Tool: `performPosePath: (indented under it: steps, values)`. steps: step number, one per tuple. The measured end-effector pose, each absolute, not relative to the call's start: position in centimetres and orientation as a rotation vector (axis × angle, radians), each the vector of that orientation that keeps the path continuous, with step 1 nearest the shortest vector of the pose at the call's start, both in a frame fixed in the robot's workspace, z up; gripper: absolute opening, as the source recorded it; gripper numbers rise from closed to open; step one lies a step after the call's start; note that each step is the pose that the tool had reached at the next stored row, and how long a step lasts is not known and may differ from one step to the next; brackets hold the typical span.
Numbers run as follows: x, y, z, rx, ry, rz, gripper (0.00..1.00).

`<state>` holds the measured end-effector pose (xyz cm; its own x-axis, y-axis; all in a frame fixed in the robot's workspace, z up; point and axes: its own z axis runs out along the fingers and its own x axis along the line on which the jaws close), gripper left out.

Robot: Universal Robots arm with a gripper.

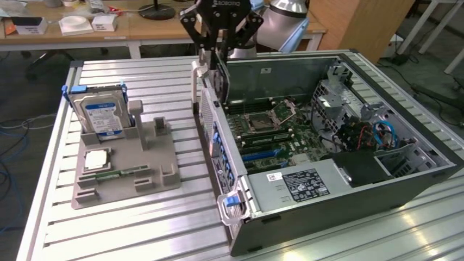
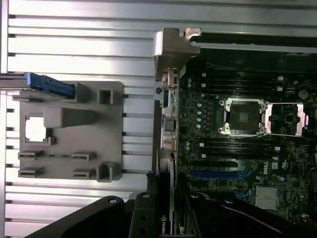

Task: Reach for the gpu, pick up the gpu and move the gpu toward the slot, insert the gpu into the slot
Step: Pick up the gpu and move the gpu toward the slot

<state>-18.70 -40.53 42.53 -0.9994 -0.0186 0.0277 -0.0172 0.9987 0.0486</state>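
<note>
- Exterior view: the gpu (image 1: 219,76) is held upright, clamped between the jaws of the gripper (image 1: 219,53), above the rear wall of the open computer case (image 1: 326,204).
- Wrist view: the gpu (image 2: 165,224) is seen edge-on, gripped by the gripper (image 2: 169,212), beside the edge of the green motherboard (image 2: 237,148) and not yet seated.

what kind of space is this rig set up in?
Likely a robotics lab or workshop: slotted aluminium table, open PC tower on it, gripper holding the gpu, cluttered desks behind.
</note>
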Motion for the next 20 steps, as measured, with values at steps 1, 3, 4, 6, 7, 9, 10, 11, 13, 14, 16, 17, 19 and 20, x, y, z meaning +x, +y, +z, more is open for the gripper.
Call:
performPosePath:
  steps: [1, 3, 4, 6, 7, 9, 10, 11, 13, 14, 16, 17, 19, 20]
  values:
    - [-18.2, -40.5, 42.5, 0.028, -3.111, -0.075, 0.26]
    - [-17.3, -40.5, 42.6, 0.028, -3.108, -0.075, 0.26]
    - [-16.9, -40.5, 42.6, 0.028, -3.106, -0.075, 0.26]
    - [-16.0, -40.5, 42.6, 0.028, -3.103, -0.075, 0.26]
    - [-15.5, -40.5, 42.6, 0.028, -3.102, -0.075, 0.26]
    - [-14.6, -40.5, 42.6, 0.027, -3.099, -0.075, 0.26]
    - [-14.1, -40.5, 42.6, 0.027, -3.097, -0.075, 0.26]
    - [-13.7, -40.5, 42.6, 0.027, -3.095, -0.075, 0.26]
    - [-12.8, -40.5, 42.6, 0.027, -3.092, -0.075, 0.26]
    - [-12.3, -40.5, 42.6, 0.027, -3.091, -0.075, 0.26]
    - [-11.4, -40.5, 42.6, 0.027, -3.088, -0.075, 0.26]
    - [-10.9, -40.5, 42.6, 0.027, -3.086, -0.075, 0.26]
    - [-10.0, -40.5, 42.7, 0.027, -3.083, -0.075, 0.26]
    - [-9.6, -40.5, 42.7, 0.027, -3.082, -0.075, 0.26]
